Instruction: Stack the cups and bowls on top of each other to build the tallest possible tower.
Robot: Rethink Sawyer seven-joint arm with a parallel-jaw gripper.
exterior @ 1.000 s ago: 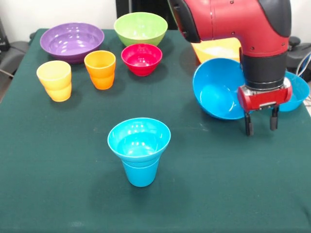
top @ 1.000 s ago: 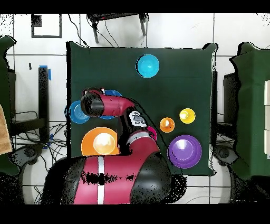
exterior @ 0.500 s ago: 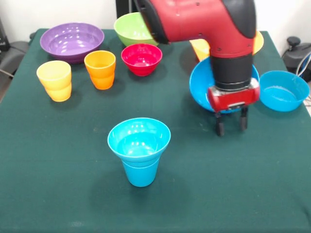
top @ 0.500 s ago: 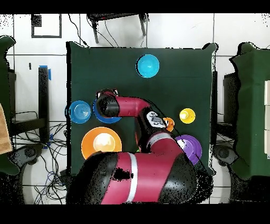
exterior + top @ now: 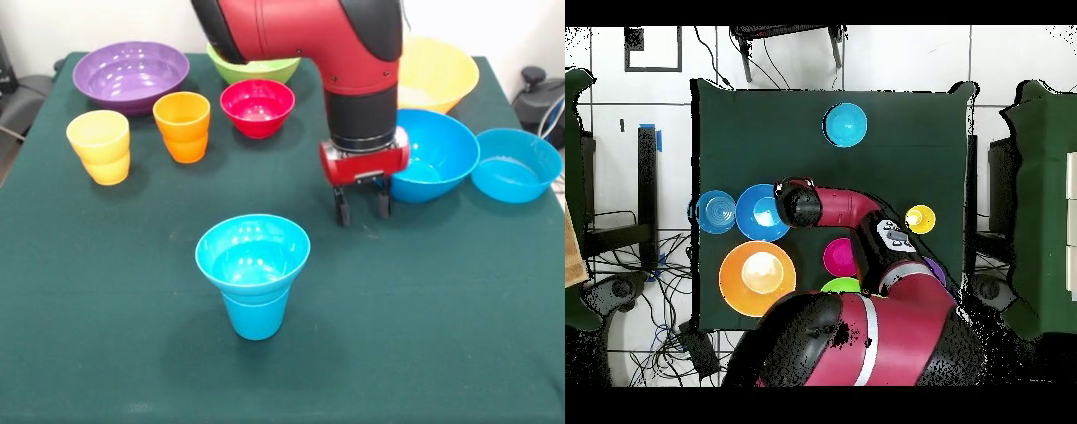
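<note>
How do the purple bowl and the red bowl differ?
The purple bowl is clearly wider and shallower than the red bowl, which is small and deeper for its width. The purple bowl sits at the table's far corner behind the yellow cup and orange cup; the red bowl sits nearer the middle, beside the orange cup. Both stand upright, empty, glossy and unstacked.

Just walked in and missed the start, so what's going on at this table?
A red Sawyer arm is building a tower of cups and bowls. So far the tower is a small blue bowl sitting on a blue cup near the table's front. The gripper is open and empty, hanging just above the cloth beside the big blue bowl. The purple bowl, yellow-orange bowl and the other cups and bowls sit unstacked.
</note>
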